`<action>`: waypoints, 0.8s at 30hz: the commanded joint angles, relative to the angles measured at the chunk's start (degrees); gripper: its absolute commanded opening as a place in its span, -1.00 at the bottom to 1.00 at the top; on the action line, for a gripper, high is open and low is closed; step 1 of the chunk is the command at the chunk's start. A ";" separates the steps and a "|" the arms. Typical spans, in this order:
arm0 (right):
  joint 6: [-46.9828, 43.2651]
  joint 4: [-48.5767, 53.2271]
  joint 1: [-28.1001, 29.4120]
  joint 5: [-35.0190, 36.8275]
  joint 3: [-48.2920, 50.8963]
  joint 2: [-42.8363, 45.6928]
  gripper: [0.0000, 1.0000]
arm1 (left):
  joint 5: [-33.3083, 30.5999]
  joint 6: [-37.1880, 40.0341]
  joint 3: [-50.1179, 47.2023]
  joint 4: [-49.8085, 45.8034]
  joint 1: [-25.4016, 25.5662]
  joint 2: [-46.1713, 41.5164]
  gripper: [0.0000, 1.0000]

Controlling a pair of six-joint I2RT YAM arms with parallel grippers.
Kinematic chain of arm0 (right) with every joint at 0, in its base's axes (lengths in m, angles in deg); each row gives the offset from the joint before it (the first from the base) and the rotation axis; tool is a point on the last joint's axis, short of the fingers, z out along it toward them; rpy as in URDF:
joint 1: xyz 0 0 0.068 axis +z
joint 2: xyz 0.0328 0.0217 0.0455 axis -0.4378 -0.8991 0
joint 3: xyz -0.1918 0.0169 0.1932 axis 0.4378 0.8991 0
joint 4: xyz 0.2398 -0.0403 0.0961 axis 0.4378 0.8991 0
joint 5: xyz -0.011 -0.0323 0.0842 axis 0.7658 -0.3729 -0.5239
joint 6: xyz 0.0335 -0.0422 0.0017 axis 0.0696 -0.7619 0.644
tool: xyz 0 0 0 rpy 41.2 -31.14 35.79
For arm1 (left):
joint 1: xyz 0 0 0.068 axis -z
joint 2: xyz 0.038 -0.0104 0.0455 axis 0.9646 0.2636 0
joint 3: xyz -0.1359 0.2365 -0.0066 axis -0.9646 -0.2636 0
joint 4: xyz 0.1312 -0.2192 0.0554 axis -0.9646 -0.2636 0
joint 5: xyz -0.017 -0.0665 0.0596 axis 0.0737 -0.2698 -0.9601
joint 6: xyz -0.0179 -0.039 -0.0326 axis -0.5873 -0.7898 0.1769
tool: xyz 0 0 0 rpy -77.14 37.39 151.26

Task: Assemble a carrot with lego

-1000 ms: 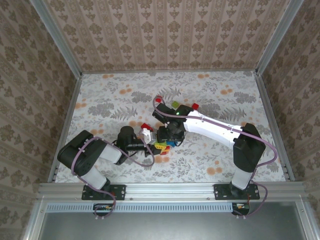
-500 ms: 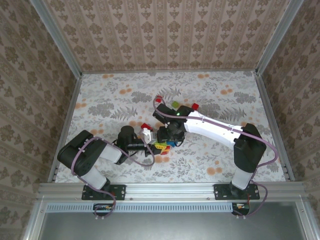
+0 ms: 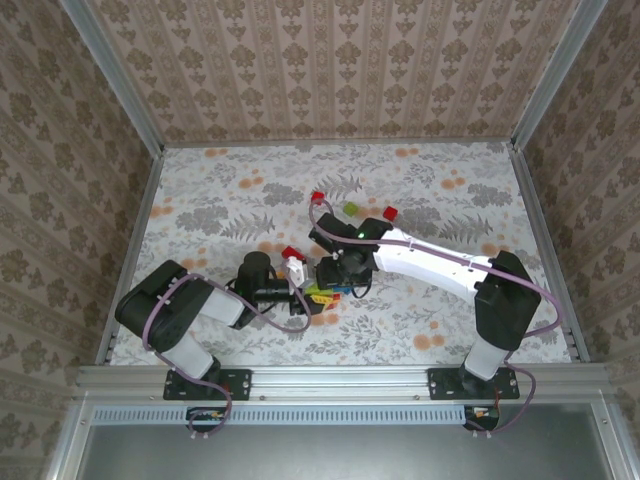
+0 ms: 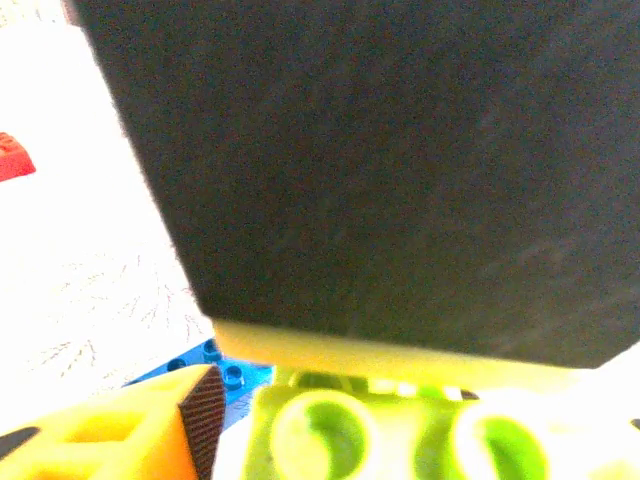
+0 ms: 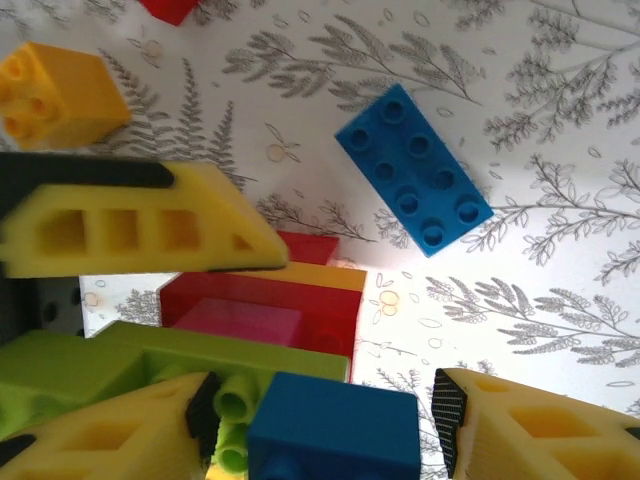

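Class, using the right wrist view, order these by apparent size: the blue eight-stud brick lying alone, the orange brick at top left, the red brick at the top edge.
1. blue eight-stud brick
2. orange brick
3. red brick, though the frame edge cuts it off, so its place is unsure.

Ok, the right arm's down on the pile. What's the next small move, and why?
Probably ease the right gripper shut. A blue brick sits between its fingers, but a sliver of table shows between the brick and one pad, so the grip doesn't look firm yet.
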 commanded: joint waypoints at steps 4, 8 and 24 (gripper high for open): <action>0.18 4.28 -0.05 3.25 3.64 -1.52 0.20 | 0.10 0.29 -0.84 1.24 0.18 -0.61 0.67; 0.01 4.10 -0.01 3.26 3.79 -1.54 0.20 | -0.09 -0.35 -1.89 3.36 0.06 -0.80 0.90; 0.27 3.29 -0.02 3.78 6.46 -2.15 0.20 | -0.11 -0.62 -1.71 3.92 -0.21 -0.23 1.00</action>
